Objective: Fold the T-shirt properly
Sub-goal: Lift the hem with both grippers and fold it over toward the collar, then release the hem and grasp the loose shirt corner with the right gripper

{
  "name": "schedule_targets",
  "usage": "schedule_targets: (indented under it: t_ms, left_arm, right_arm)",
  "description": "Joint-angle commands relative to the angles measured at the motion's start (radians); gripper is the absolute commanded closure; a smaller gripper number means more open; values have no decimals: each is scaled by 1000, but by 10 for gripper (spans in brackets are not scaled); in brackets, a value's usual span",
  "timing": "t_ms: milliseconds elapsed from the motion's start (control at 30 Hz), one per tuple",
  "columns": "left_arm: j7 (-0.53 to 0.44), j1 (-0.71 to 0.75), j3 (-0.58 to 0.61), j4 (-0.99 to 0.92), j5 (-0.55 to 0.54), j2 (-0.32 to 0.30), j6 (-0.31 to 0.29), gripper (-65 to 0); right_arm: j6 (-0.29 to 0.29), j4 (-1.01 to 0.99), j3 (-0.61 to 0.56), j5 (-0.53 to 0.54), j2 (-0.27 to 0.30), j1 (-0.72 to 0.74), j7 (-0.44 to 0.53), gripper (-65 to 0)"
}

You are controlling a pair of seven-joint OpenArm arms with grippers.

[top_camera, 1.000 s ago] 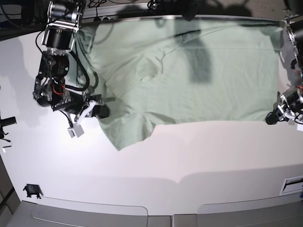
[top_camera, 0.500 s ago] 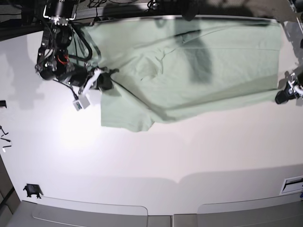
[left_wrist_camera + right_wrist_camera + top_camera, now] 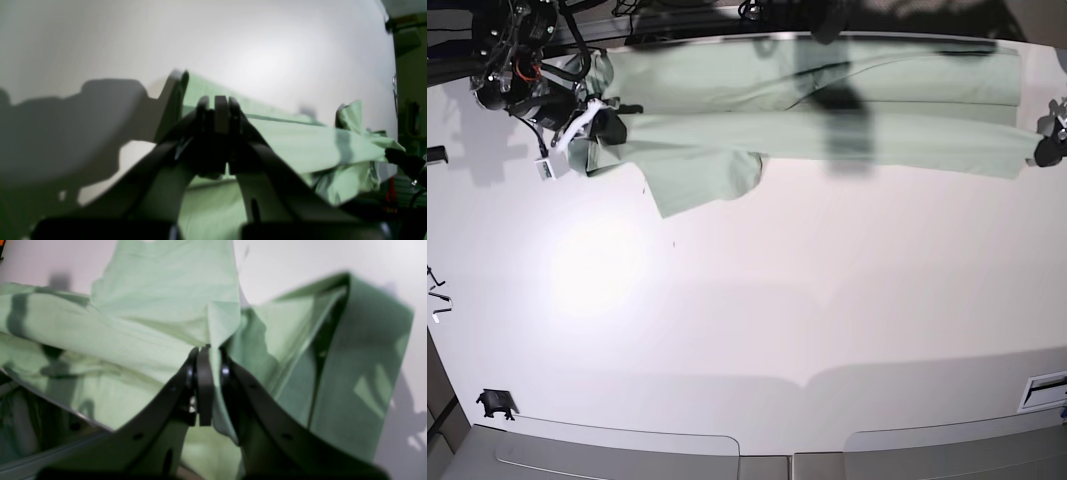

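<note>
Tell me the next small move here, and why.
Probably lower both claws and lay the held edge flat. The left claw and right claw are each shut on the T-shirt, stretched taut near the table's far edge, one sleeve hanging loose.

T-shirt (image 3: 807, 110): spread along far edge of table (image 3: 757, 320), left to right
Sleeve (image 3: 702, 180): lower left, nearer than body
Right gripper (image 3: 607, 125): far left, on shirt edge
Left gripper (image 3: 1045, 150): far right, at shirt corner

No text, label or brand can be read anywhere (views blurred).
</note>
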Motion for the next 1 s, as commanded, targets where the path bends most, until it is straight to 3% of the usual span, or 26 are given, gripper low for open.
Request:
schedule_targets:
  t_ms: [0,433,633,967]
  left_arm:
    - [-9,9,-11,14,-26,-33,-9,0]
    - [21,84,-11,14,-25,-33,-9,0]
    - [121,85,-11,14,-61,-33,-9,0]
    - [167,85,-11,14,-68,-34,-9,0]
  right_arm:
    - [8,19,6,14,14,-5,12,0]
    - [8,19,6,5,14,-52,1,0]
    - [8,19,6,3,14,-52,7,0]
    - [8,19,6,2,14,-50,14,0]
